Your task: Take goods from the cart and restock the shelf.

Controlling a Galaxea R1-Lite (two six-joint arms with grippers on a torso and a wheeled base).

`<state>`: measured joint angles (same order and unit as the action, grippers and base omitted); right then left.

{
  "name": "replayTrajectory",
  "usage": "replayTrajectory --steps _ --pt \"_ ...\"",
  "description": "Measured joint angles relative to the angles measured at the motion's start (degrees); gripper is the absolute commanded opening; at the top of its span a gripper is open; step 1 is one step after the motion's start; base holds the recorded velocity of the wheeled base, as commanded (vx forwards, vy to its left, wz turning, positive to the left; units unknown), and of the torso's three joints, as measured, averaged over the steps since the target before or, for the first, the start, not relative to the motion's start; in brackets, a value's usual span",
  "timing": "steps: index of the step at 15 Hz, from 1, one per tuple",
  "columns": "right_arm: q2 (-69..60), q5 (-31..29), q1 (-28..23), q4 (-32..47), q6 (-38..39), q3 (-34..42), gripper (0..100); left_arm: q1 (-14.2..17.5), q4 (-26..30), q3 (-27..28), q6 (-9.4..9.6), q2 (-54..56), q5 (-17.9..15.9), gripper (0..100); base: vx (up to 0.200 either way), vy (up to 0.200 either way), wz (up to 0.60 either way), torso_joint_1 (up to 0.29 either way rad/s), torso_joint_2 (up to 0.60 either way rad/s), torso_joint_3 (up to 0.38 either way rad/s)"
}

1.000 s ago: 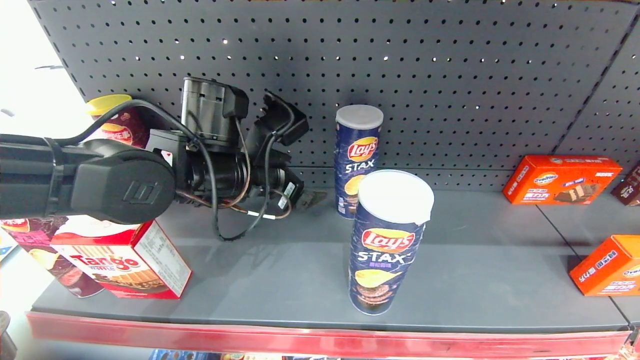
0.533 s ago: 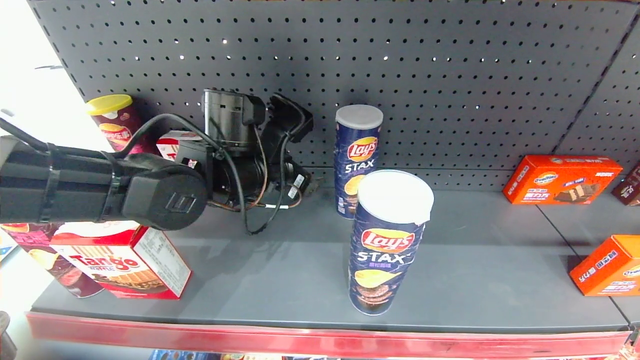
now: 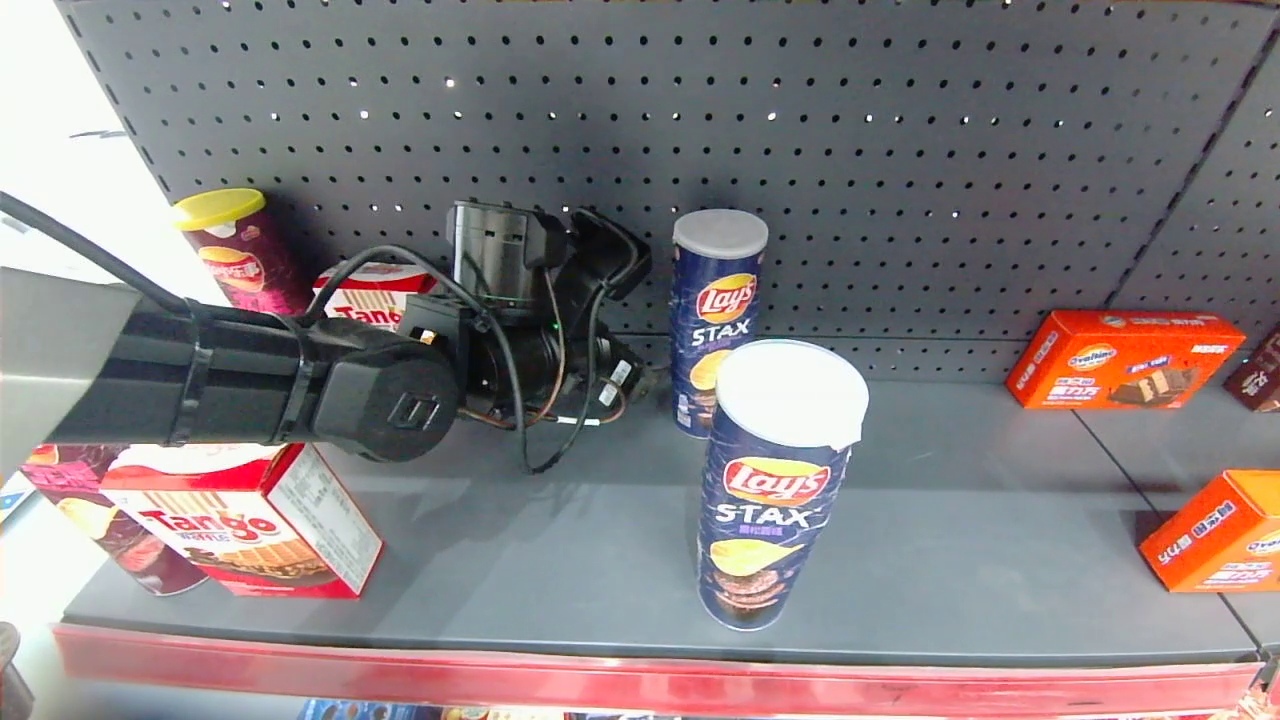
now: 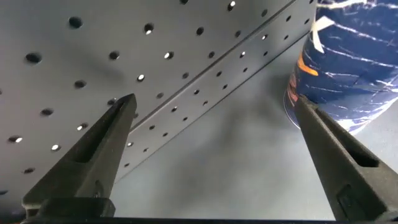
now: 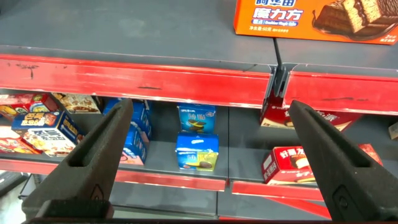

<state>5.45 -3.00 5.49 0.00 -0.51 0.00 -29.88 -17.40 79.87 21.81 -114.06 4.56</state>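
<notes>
Two dark blue chip cans stand upright on the grey shelf (image 3: pixel 560 560): one at the back (image 3: pixel 715 320) against the pegboard, one nearer the front (image 3: pixel 775 490). My left gripper (image 3: pixel 640 378) lies low over the shelf just left of the back can's base. In the left wrist view that gripper (image 4: pixel 212 102) is open with nothing between its fingers, and the back can (image 4: pixel 354 62) stands just outside one fingertip. My right gripper (image 5: pixel 211 107) is open and empty, facing the red shelf edge (image 5: pixel 186 74).
Red-and-white wafer boxes (image 3: pixel 250 520) (image 3: pixel 365 295) and a maroon can with a yellow lid (image 3: pixel 235 250) stand at the left. Orange boxes (image 3: pixel 1120 358) (image 3: pixel 1215 530) sit at the right. Bare shelf lies between the cans and the orange boxes. Lower shelves hold blue boxes (image 5: pixel 198 146).
My left arm has slid right and deeper along the shelf toward the back can, uncovering the rear wafer box. Both cans stay put.
</notes>
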Motion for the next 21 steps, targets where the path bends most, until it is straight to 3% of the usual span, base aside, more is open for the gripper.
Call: replayTrajectory --steps 9,13,15,18,21 --pt "0.0 0.0 0.0 0.0 0.0 0.0 100 -0.44 -0.17 1.13 -0.11 -1.07 0.11 100 0.0 0.0 0.0 0.0 0.0 0.0" --pt "0.0 0.0 0.02 0.0 0.0 0.0 100 -0.2 0.13 0.83 -0.44 3.23 0.26 100 0.0 0.0 0.0 0.0 0.0 0.0" --pt "0.0 0.02 0.02 0.0 0.0 0.0 100 -1.26 -0.06 0.09 -2.07 6.92 0.66 100 0.0 0.0 0.0 0.0 0.0 0.0" --pt "0.0 0.0 0.07 0.0 0.0 0.0 100 -3.79 -0.33 -2.56 -6.57 13.79 3.73 100 0.0 0.0 0.0 0.0 0.0 0.0" --pt "0.0 0.0 0.05 0.0 0.0 0.0 100 -5.12 -0.61 -11.87 -8.02 24.37 4.36 100 0.0 0.0 0.0 0.0 0.0 0.0"
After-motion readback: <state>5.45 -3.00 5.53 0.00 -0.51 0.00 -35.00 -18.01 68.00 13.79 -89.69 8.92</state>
